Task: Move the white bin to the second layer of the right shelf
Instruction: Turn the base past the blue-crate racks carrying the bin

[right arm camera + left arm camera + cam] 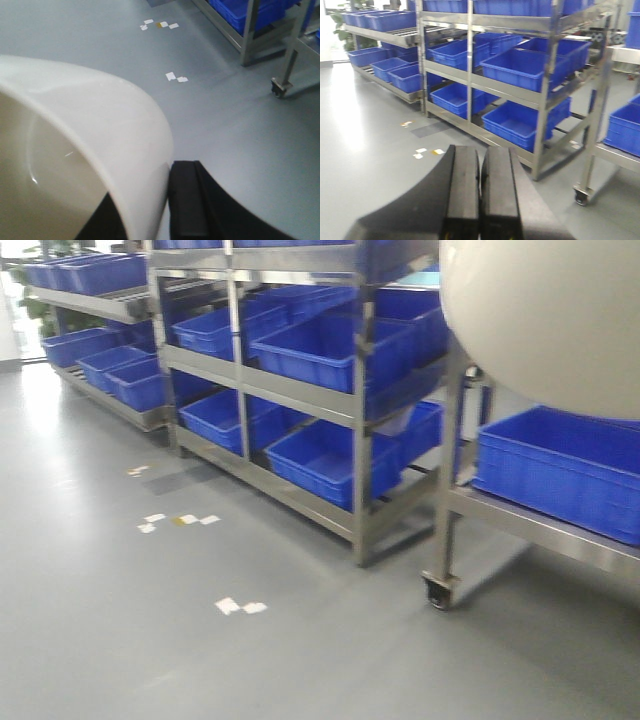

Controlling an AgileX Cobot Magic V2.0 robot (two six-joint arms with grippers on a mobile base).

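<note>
I see my right pincer point(147, 212) pinching the white bin point(100, 110) by its wall above the grey floor point(240, 130), while my left pincer point(480, 200) is pressed together.

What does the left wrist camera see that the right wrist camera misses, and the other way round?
Left wrist only: the left gripper, shut on nothing, and the upper shelf levels. Right wrist only: the white bin, gripped at its rim by the right gripper. Both: grey floor, tape marks, cart wheel, lowest blue crates.
</note>
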